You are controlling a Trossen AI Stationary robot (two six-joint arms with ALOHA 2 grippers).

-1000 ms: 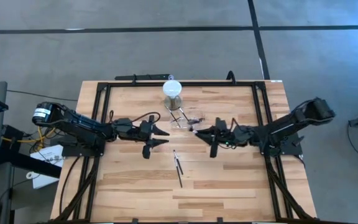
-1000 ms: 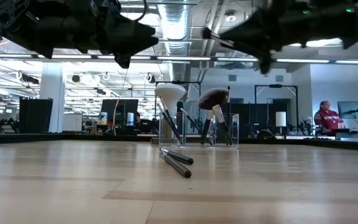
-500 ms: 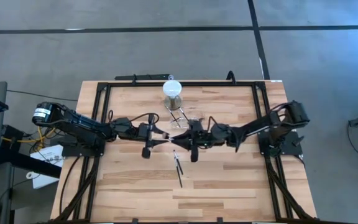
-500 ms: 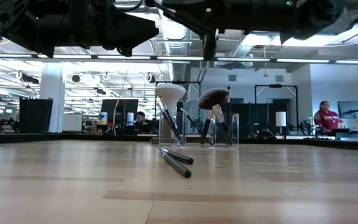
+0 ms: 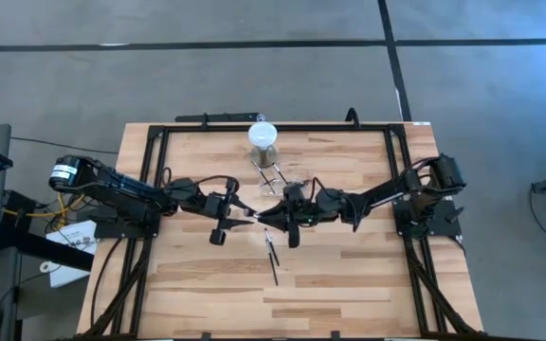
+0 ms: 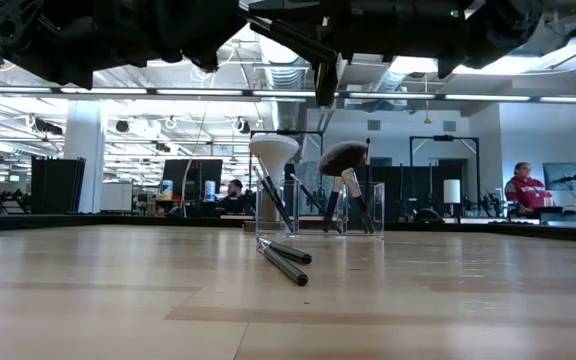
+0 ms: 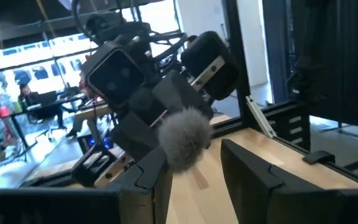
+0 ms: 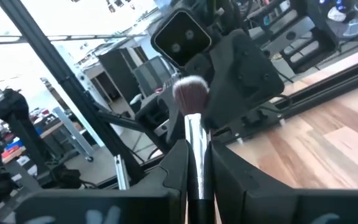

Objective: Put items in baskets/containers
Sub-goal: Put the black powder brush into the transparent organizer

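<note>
High view shows the pale wooden slatted table filling the middle of the frame, with both dark arms meeting at its centre. Just above centre stands the clear, almost colourless plastic container, holding a few brushes already; beside it, further up, is a grey cylinder with a white round top. Two slim dark-handled makeup brushes lie loose on the wood just below centre.

From the right side, the right gripper is clamped narrow on a silver-ferruled brush with a pinkish-grey fluffy tip, seen upright between its fingers in the right wrist view. From the left side, the left gripper hangs with its fingers partly open, that brush's fluffy head between them, gripping nothing.

Judging from this, the brush looks poised for a handover. The grippers sit very near each other, so they could knock together. If the right lets go before the left grips, the brush would likely fall onto the table.
</note>
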